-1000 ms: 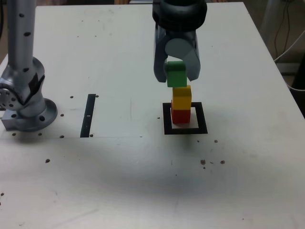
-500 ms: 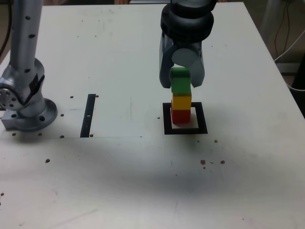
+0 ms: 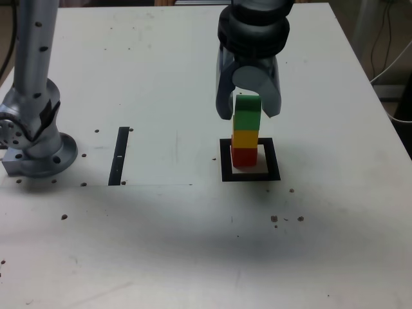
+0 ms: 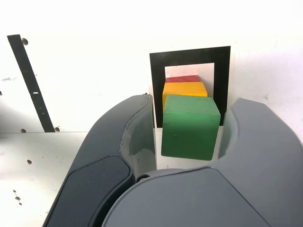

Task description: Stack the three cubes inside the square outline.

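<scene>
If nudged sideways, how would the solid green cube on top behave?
The green cube looks rigid, so it likely wouldn't deform. Its flat faces suggest sliding over rolling. Perched atop the yellow cube, it could probably tip off.

Pale grey arm [image 3: 35, 71], dark round wrist [image 3: 253, 29], grey curved jaws

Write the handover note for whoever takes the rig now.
Claw: open around the green cube, a gap showing beside it.
Cubes: green on yellow, yellow on red; red stands within the outline, near its inner edge on the exterior view's left.
Done: all three stacked, green seemingly released.
Left: back the claw off, probably straight away from the stack without brushing green, then check it stands.
</scene>
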### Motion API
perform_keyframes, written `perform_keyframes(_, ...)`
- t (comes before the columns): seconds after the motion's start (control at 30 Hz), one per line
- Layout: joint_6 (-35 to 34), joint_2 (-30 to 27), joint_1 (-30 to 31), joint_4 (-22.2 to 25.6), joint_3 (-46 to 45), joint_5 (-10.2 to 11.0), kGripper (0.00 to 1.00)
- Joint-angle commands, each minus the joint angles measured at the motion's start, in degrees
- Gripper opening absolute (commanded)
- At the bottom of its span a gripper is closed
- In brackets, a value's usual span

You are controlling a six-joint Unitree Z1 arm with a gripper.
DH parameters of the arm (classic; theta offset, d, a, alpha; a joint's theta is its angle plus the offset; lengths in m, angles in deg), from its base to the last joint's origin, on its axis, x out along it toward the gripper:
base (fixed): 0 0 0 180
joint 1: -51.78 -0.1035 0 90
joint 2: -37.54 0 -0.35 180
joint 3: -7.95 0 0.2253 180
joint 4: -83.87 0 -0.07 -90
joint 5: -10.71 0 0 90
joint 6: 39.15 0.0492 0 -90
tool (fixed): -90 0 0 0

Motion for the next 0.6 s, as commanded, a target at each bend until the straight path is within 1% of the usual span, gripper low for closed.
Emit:
perform_keyframes(0.0,-0.09,-0.51,-0.06,0.18,0.02,0.2,0.98)
perform_keyframes(0.3,0.68,-2.88,-0.09,0.63,0.08,1.29,0.99)
perform_keyframes(0.4,2.34,-4.32,-0.41,0.61,0.0,0.46,0.99)
perform_keyframes(0.57,4.78,-7.49,-1.38,0.82,-2.02,-2.08,0.99)
